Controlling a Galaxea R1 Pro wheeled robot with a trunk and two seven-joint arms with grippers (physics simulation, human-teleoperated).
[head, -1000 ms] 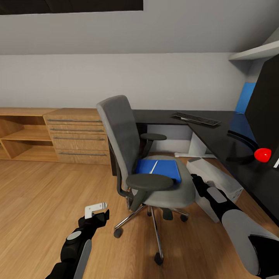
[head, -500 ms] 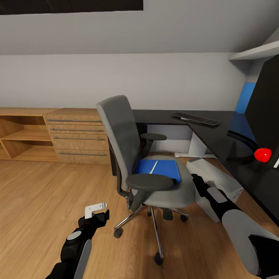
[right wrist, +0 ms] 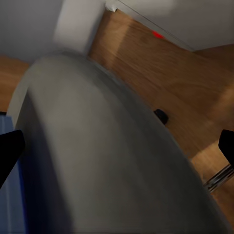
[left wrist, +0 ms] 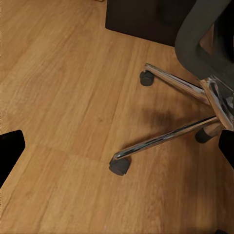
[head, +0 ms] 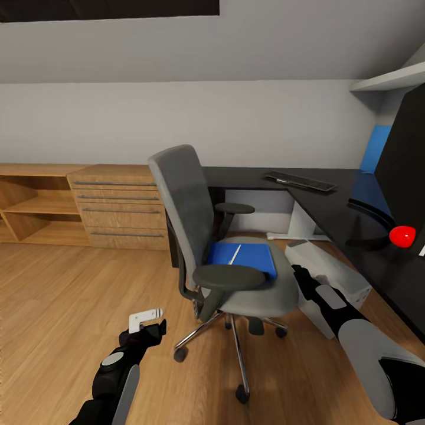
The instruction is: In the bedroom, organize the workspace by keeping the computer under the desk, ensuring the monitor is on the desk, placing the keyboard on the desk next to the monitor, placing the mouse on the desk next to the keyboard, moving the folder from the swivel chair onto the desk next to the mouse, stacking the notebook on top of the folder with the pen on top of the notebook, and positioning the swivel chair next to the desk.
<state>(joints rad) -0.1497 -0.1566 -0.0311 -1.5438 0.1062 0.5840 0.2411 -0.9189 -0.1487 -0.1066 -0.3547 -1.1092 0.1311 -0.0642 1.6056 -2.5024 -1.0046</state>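
A: Where's the folder?
B: The blue folder (head: 242,258) lies flat on the seat of the chair (head: 195,218), with the pen (head: 235,254) lying on top of it. Whether a notebook is in that blue stack I cannot tell

A: And the chair?
B: It stands on the wood floor (head: 65,295) just beside the desk (head: 330,206), turned so its back faces the oak drawers (head: 118,206) against the wall. Its chrome legs and casters also show from the left wrist (left wrist: 161,139)

A: What's on the desk?
B: The keyboard (head: 299,181) lies on the far part of the top, near the corner. At the right edge of the head view stands the monitor (head: 407,165), its dark foot on the desk, and a red blob (head: 402,236) sits close by it. A pale grey box (head: 330,271) stands on the floor under the desk, next to the chair

A: The grippers?
B: The left gripper (head: 144,321) hangs low over the floor, near the chair's base; its fingers (left wrist: 9,151) are spread wide with nothing between them. The right gripper (head: 297,274) is at the seat's near edge, close to the folder; in its wrist view the fingers (right wrist: 9,151) are wide apart too, with the grey seat cushion (right wrist: 97,161) right in front of them
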